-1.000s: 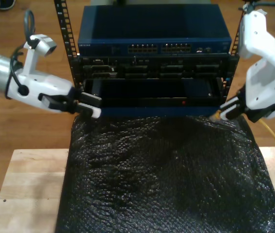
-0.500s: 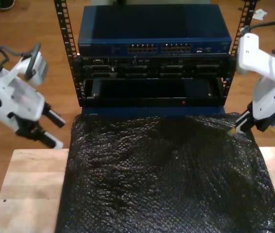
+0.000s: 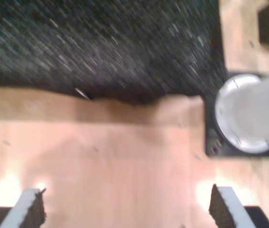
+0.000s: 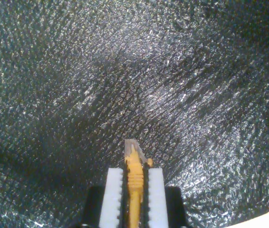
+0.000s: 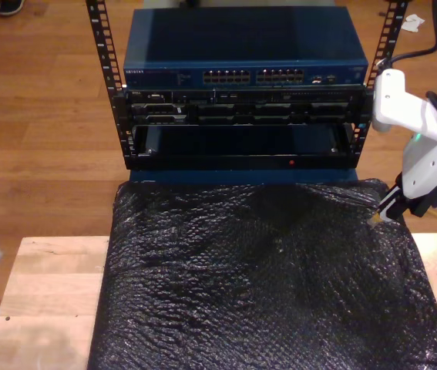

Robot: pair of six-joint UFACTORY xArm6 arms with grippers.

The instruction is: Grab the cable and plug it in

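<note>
My second gripper (image 4: 135, 190) pinches the cable (image 4: 134, 164) over the mat's (image 5: 264, 293) back edge, having retreated from the rack (image 5: 241, 108); my first gripper (image 3: 125, 209), spread, has withdrawn.

My first claw (image 3: 125, 209) has swung away from the rack (image 5: 241, 108) toward the exterior view's left edge.

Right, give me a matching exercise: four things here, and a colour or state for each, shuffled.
Things:
1. cable
2. first gripper
3. mat
4. switch

States:
A. blue, rows of ports
B. open, over bare wood
C. black, crinkled
D. yellow, clamped in my second gripper

Pairs: 1-D, 2-B, 3-C, 4-A
</note>
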